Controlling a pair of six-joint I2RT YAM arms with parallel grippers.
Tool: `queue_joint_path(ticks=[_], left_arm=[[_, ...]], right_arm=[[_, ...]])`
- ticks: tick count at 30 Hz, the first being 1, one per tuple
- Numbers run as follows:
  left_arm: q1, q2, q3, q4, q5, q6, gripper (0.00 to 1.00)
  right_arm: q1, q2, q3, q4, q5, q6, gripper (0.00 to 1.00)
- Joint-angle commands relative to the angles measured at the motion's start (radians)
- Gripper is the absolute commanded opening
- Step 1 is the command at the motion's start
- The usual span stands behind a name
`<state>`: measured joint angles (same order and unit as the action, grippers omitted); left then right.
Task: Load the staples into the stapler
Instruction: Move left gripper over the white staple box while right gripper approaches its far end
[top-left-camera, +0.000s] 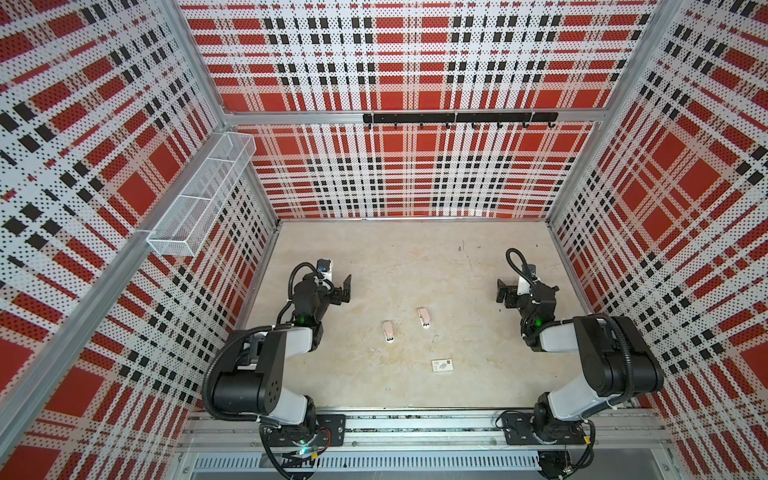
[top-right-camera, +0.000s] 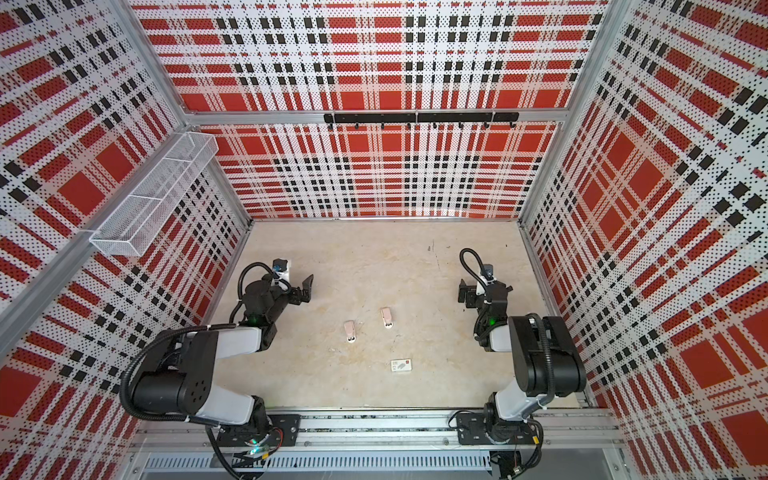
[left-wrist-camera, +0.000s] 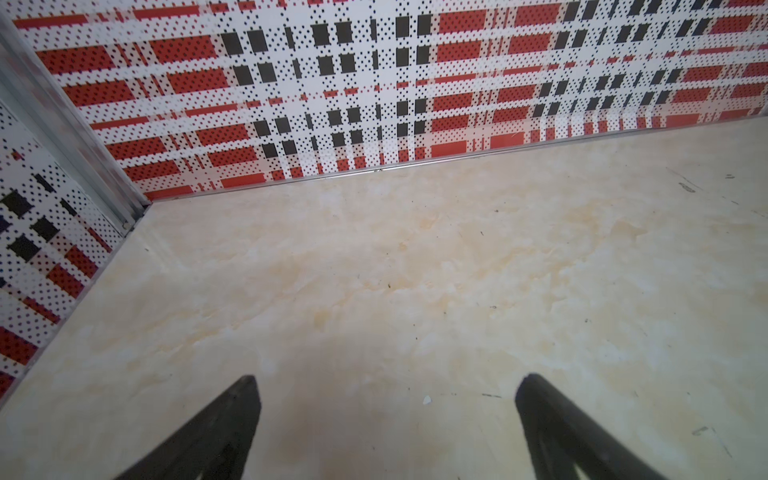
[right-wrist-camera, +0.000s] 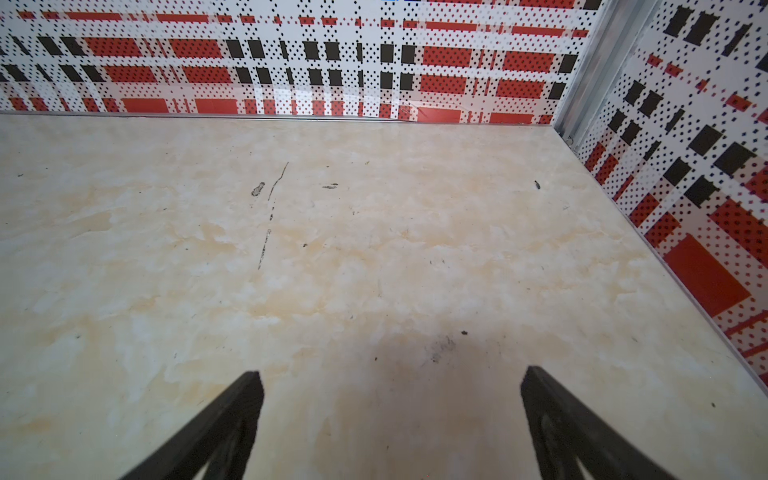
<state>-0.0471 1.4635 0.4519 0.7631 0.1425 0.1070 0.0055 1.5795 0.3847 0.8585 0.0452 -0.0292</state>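
Note:
Two pale pink staplers lie on the beige table in both top views, one (top-left-camera: 388, 331) (top-right-camera: 350, 331) left of the other (top-left-camera: 424, 317) (top-right-camera: 387, 317). Nearer the front lies a small white printed box (top-left-camera: 442, 365) (top-right-camera: 401, 365). The staples themselves are hidden. My left gripper (top-left-camera: 345, 289) (top-right-camera: 308, 286) hovers open at the table's left, behind the staplers. My right gripper (top-left-camera: 501, 291) (top-right-camera: 462, 290) hovers open at the right. Both wrist views show only bare table between the wide-apart fingers of the left gripper (left-wrist-camera: 388, 380) and the right gripper (right-wrist-camera: 392, 372).
Plaid perforated walls close in the table on three sides. A white wire basket (top-left-camera: 199, 195) hangs on the left wall and a black hook rail (top-left-camera: 459, 118) on the back wall. The arm bases sit on a metal rail (top-left-camera: 415, 432) at the front.

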Motion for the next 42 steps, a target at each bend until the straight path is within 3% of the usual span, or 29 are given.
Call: queue_joint_path(ticks=[1,5,9,14,17,20,25,30,36,38,42], left_arm=[[-0.026,-0.08,0.092,-0.27,0.03,0.054,0.99],[-0.075,-0.149,0.229,-0.591,0.042,0.126,0.99],[-0.126,-0.204,0.337,-0.893,0.099,0.212,0.99],[-0.246,-0.277,0.415,-1.186,0.118,0.34,0.99],[-0.365,-0.306,0.436,-1.275,0.12,0.401,0.99],[-0.459,-0.252,0.5,-1.379,0.145,0.451,0.99],[-0.615,-0.134,0.587,-1.461,0.133,0.455,0.99],[-0.774,-0.018,0.616,-1.438,0.098,0.457,0.99],[-0.874,0.079,0.588,-1.332,0.093,0.399,1.0],[-0.895,0.093,0.565,-1.284,0.079,0.387,0.99],[-0.919,0.143,0.554,-1.24,0.09,0.381,0.96]], right_arm=[[0.004,-0.097,0.057,-0.098,0.071,0.018,1.0],[0.002,-0.182,0.192,-0.472,0.094,0.14,1.0],[0.002,-0.232,0.336,-0.853,-0.002,0.218,1.0],[0.003,-0.333,0.374,-1.055,-0.169,0.29,1.0],[0.002,-0.374,0.361,-1.12,-0.271,0.352,1.0],[0.002,-0.383,0.34,-1.147,-0.388,0.415,1.0],[0.002,-0.41,0.292,-1.154,-0.587,0.469,0.9],[0.003,-0.468,0.191,-1.153,-0.69,0.546,0.83],[0.007,-0.57,0.067,-1.172,-0.758,0.6,0.75],[0.008,-0.595,0.033,-1.166,-0.783,0.612,0.67],[0.017,-0.604,-0.039,-1.115,-0.862,0.655,0.65]])
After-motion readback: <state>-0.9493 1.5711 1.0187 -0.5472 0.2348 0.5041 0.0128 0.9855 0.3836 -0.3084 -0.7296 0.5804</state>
